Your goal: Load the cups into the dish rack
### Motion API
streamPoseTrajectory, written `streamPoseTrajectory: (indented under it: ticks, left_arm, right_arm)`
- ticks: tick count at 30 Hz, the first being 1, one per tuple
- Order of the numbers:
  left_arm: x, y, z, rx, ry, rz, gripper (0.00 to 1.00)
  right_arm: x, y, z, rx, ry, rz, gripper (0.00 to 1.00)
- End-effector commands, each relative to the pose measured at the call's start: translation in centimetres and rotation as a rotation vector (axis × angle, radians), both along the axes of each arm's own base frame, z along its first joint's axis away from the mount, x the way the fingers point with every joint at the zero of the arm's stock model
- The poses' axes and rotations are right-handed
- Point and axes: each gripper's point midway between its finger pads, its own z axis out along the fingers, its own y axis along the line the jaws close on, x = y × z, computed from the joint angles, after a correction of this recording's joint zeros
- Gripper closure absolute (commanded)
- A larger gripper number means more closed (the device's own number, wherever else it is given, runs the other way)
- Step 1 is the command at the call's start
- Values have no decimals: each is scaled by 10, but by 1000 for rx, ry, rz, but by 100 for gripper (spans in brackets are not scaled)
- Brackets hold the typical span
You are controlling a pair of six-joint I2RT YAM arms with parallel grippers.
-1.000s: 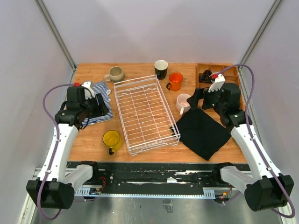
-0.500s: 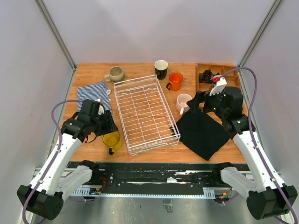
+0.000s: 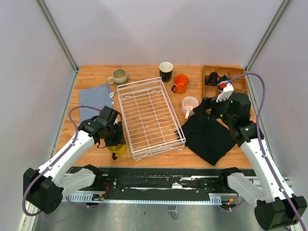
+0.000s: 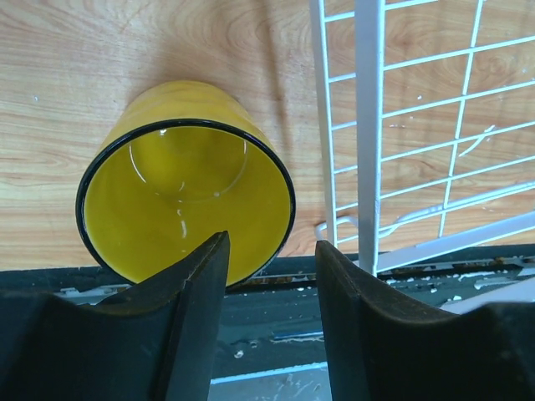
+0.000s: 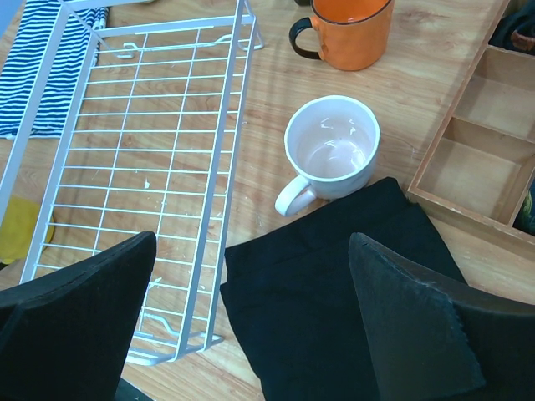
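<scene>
The left gripper is hovering half open at the rim of the yellow mug; the right gripper is gaping wide and empty over the black cloth.

You're looking at a warm wooden tabletop boxed in by plain pale grey walls, slanting metal posts at its back corners, under soft, even light.

No writing to read in any view.
The glossy yellow handled mug, white wire dish rack, pale pink mug, orange mug, folded black cloth and brown wooden compartment tray all show plain surfaces, with no legible lettering, label, brand or number.
</scene>
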Motion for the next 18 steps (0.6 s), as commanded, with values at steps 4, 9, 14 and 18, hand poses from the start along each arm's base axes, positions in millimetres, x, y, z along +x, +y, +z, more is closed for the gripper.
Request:
streamPoseTrajectory:
  ticks: [4, 9, 14, 18]
  left_arm:
    - [7, 2, -16, 42, -16, -13, 50]
    - [11, 2, -21, 50, -19, -14, 53]
    - [10, 1, -31, 49, -6, -13, 56]
    - [8, 1, -37, 54, 1, -10, 57]
  right_arm:
    - [-5, 0, -4, -9, 11, -4, 2]
    - [-4, 0, -4, -11, 12, -5, 1]
    - [-3, -1, -4, -16, 9, -10, 1]
    - [-2, -2, -5, -22, 9, -15, 2]
